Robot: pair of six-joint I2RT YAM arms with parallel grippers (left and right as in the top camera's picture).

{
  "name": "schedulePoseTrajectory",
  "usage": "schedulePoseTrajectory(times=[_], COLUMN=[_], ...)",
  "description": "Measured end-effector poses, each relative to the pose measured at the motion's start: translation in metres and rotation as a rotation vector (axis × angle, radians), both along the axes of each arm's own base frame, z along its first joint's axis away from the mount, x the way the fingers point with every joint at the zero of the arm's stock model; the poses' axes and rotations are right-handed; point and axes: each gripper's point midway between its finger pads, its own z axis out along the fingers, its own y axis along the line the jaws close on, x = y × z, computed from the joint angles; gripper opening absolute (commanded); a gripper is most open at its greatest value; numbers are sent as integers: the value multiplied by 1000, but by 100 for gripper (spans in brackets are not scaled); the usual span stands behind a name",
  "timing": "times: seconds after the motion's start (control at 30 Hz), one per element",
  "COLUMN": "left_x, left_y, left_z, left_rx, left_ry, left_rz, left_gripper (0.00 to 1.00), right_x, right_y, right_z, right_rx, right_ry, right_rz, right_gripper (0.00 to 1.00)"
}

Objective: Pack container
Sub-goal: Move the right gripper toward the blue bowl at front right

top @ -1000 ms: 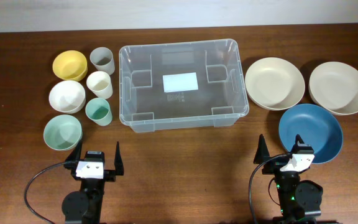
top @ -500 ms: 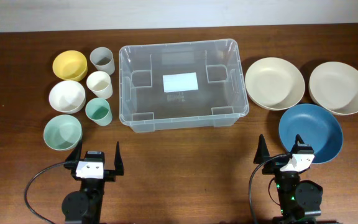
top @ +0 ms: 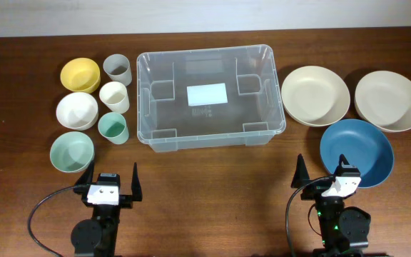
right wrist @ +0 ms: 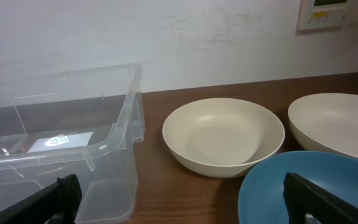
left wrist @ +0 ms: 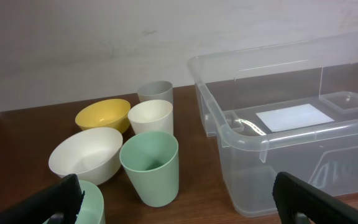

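Nothing has moved since a second ago — the container (top: 205,121) sits empty on the surface (top: 212,185), cups (top: 113,127) and small bowls (top: 77,111) to its left, three wide bowls (top: 315,95) to its right. Before it hover the left tool (top: 112,171) and the right tool (top: 322,168), both wide, holding nothing — packing hasn't started.

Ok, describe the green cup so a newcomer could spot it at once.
Find the big clear container mid-table. Left of it stands a column of three cups; the green cup is lowest in the overhead view. The cream cup and grey cup sit above it, and the mint bowl beside it is wider.
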Motion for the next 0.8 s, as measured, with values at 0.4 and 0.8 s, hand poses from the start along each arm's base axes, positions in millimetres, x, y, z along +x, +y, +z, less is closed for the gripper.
schedulePoseTrajectory(times=[0.4, 0.8], left_x=[0, 0], left_y=[0, 0], left_z=[0, 0], left_rx=[0, 0], left_ry=[0, 0], left_rz=[0, 0], left_gripper=[100, 100], right_x=[0, -2], right_y=[4, 26], right_z=[0, 11], right_rx=[2, 16], right_ry=[1, -34], right_rz=[22, 149], right_gripper=[99, 99])
